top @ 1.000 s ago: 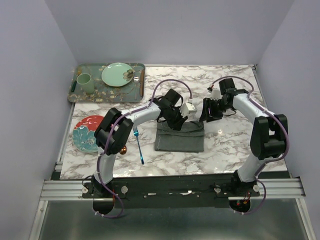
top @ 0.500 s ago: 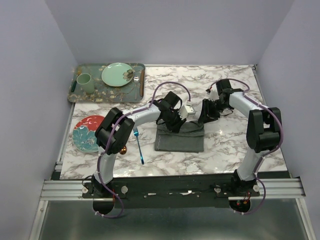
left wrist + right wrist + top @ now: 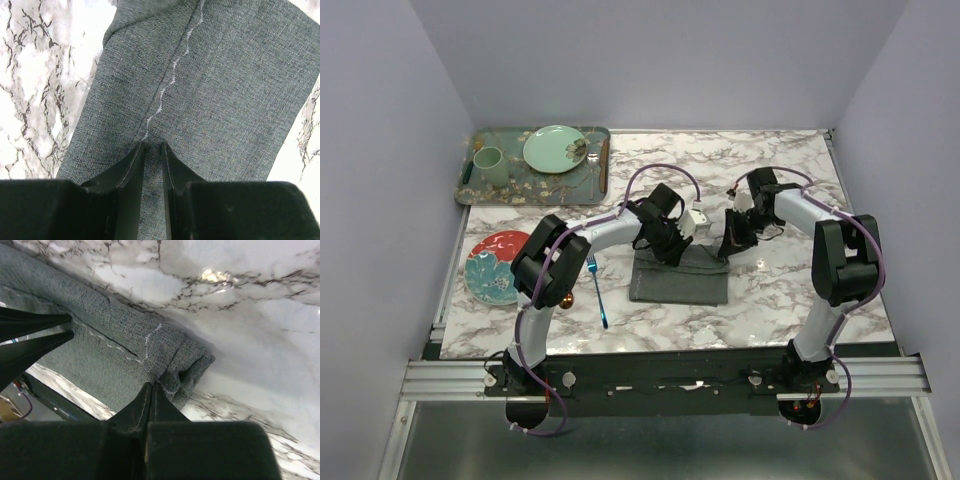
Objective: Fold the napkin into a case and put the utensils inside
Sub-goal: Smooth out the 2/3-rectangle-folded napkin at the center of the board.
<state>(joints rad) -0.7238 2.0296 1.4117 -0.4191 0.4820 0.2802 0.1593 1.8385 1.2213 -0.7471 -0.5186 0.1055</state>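
Marble table [image 3: 770, 300], folded grey napkin [image 3: 685, 285] at frame centre, long axis left to right, far edge partly hidden, left gripper [image 3: 152, 146] pinching its stitched ridge, right gripper [image 3: 151, 386] clamped on its bunched right end

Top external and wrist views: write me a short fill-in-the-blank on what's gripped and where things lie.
The left tool and right tool both pinch the dark grey ____. The ____ fork lies on the table, in no fold. The green plate sits on the ____.
Missing: napkin; blue; tray.
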